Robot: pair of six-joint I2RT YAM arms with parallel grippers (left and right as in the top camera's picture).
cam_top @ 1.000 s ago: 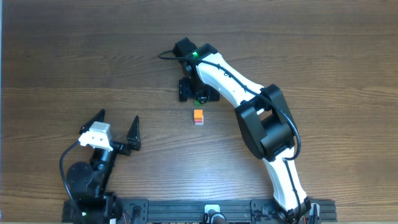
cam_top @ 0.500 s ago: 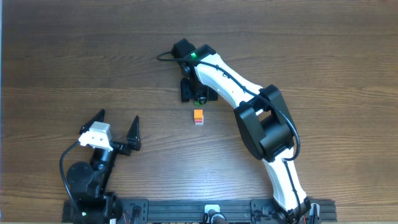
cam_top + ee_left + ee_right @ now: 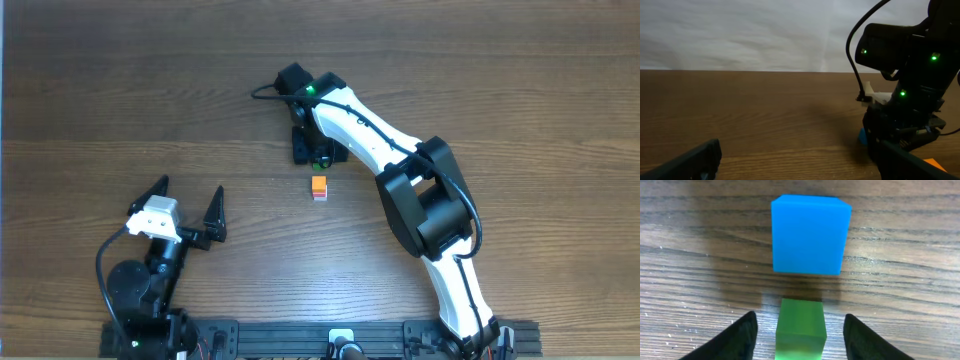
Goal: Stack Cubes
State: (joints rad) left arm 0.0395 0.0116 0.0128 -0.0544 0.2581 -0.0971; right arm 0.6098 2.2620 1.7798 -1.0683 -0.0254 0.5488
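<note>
A blue cube (image 3: 810, 232) rests on the wooden table, with a smaller-looking green cube (image 3: 801, 327) just in front of it. My right gripper (image 3: 800, 342) is open astride the green cube, with a gap between the cube and each finger. From above, the right gripper (image 3: 320, 152) sits at the far middle of the table. An orange cube (image 3: 319, 184) stands on a pale cube a little nearer than it. My left gripper (image 3: 190, 190) is open and holds nothing at the near left. From there I see the blue cube (image 3: 862, 136) under the right arm.
The wooden table (image 3: 520, 110) has free room on the left, the far side and the right. The right arm's white links (image 3: 400, 150) cross from the near right toward the far middle, close beside the orange stack.
The right gripper's outline in the top view has drawn in slightly around the green cube. The left arm and the orange stack have not moved.
</note>
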